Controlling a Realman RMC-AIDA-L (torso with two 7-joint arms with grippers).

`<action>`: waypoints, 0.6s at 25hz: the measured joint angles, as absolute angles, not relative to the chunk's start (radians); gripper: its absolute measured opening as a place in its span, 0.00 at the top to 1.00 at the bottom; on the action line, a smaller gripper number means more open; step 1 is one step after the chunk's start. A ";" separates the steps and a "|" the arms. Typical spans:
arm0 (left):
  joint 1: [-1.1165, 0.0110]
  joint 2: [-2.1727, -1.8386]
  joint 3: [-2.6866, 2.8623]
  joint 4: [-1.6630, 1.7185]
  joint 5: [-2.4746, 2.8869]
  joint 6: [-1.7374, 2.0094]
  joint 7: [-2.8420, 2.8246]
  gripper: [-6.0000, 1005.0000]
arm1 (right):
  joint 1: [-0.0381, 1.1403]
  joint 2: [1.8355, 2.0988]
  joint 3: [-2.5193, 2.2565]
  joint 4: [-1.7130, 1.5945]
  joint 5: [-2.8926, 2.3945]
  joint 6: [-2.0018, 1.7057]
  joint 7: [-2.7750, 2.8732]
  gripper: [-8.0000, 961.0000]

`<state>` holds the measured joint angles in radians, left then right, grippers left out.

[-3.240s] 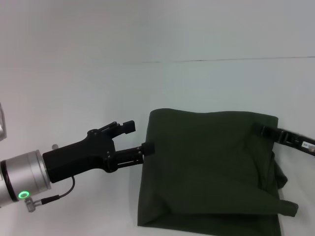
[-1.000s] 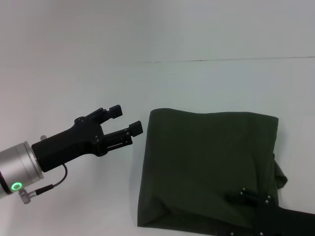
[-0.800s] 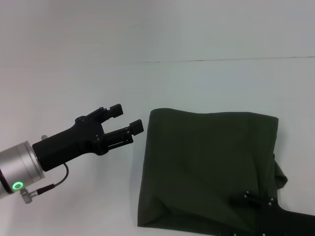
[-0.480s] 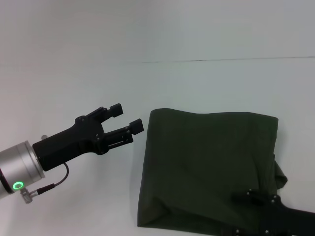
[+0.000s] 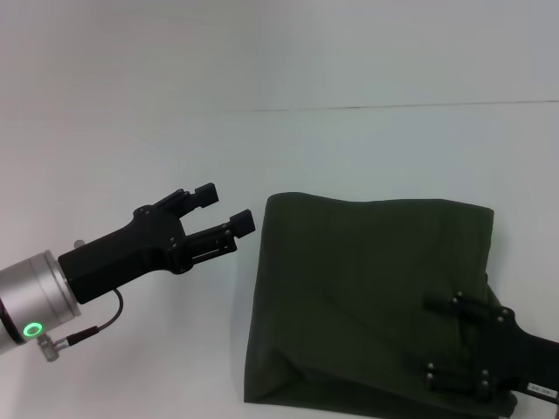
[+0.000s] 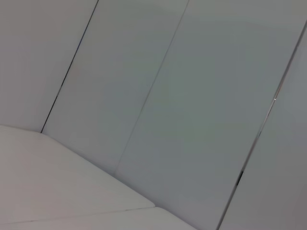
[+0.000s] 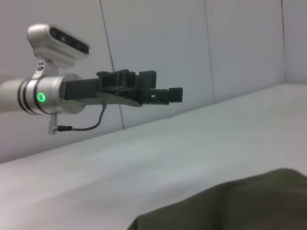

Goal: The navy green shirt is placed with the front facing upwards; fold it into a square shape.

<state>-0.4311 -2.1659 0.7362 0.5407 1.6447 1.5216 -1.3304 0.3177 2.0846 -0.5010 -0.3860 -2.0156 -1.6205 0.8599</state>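
Olive cotton: one garment on a white table (image 5: 131, 148), no lettering or collar in view.

Left claw (image 5: 225, 212): raised above the table, just left of the shirt's far-left corner and apart from it. Fingers spread, nothing between them. The right wrist view shows it side-on (image 7: 169, 94), clear of the surface, with a wrist camera above the arm.

Left wrist view: pale wall panels and a table edge only; no cloth.

Shirt (image 5: 367, 288): lies right of centre, already folded into a rough rectangle with plain cloth uppermost. Far edge runs fairly straight. Near edge is a soft rolled fold. The right side is untidy, with a loose flap bulging past the right edge. In the right wrist view the cloth (image 7: 225, 206) sits close under that camera.

Right claw (image 5: 461, 340): near-right, low over the shirt's near-right part. Two finger bars are apart, with dark cloth showing between them; whether they touch the fabric cannot be made out. Holding nothing, by appearance.

Handling (judgement): light, limp, non-slip and not fragile. It will sag and drag if lifted by one point, and layers may separate.

Hold points (judgement): pinch all layers at a corner or a folded edge, ideally two corners of one side together. The loose right flap looks the likeliest part to need tucking.

Progress (judgement): nearly square; right side unfinished.
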 joint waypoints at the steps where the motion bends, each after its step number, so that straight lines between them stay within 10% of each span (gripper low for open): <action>1: -0.431 -2.166 0.736 0.540 1.645 1.522 -1.330 0.07 | 0.323 2.090 -0.495 -0.383 -2.016 -1.611 0.842 0.05; 15: -0.431 -2.166 0.736 0.537 1.644 1.522 -1.330 0.07 | 0.344 2.095 -0.546 -0.367 -2.023 -1.502 0.771 0.05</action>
